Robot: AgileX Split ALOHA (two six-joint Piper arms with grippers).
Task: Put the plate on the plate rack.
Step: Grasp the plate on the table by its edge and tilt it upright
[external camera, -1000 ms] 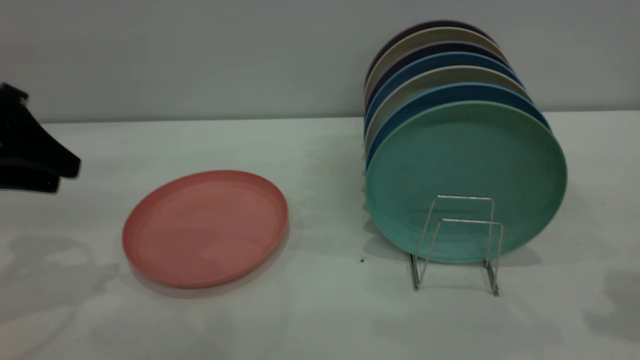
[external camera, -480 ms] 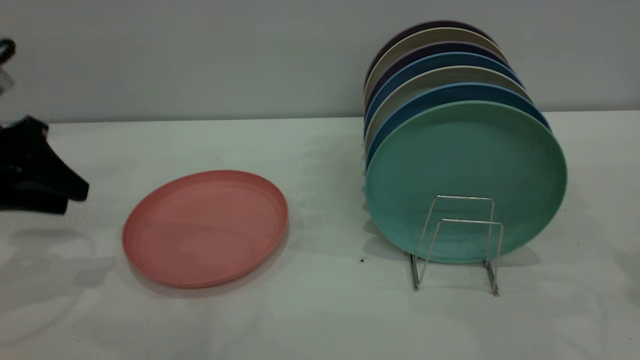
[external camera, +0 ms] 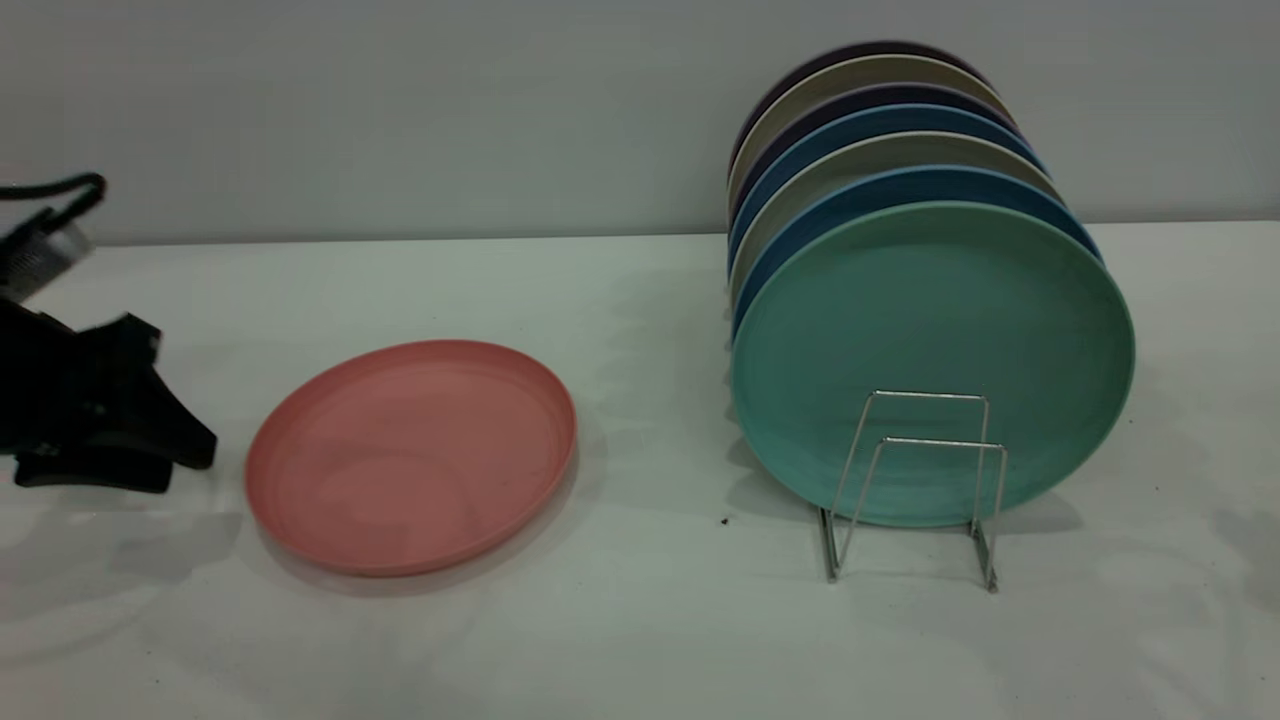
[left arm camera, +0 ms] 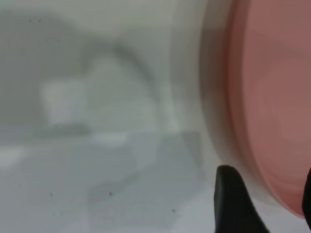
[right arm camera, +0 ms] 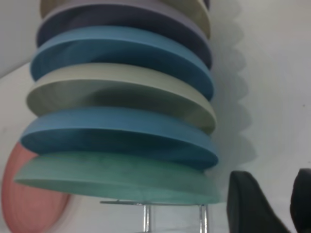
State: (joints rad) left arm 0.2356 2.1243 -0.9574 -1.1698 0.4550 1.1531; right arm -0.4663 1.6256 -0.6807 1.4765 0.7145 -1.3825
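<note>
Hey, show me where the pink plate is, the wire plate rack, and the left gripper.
pink plate (external camera: pixel 410 455), exterior view: middle of its flat face.
wire plate rack (external camera: pixel 925 440), exterior view: top bar of the front loop.
left gripper (external camera: pixel 180 460), exterior view: between its dark fingertips, near the plate's edge.

A plain pale grey wall (external camera: pixel 400 110) rises behind the white table (external camera: pixel 640 640), softly shadowed.

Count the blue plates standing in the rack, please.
2: one blue plate directly behind the teal-green plate, another blue plate farther back, a beige plate between. Others may be hidden behind.
</note>
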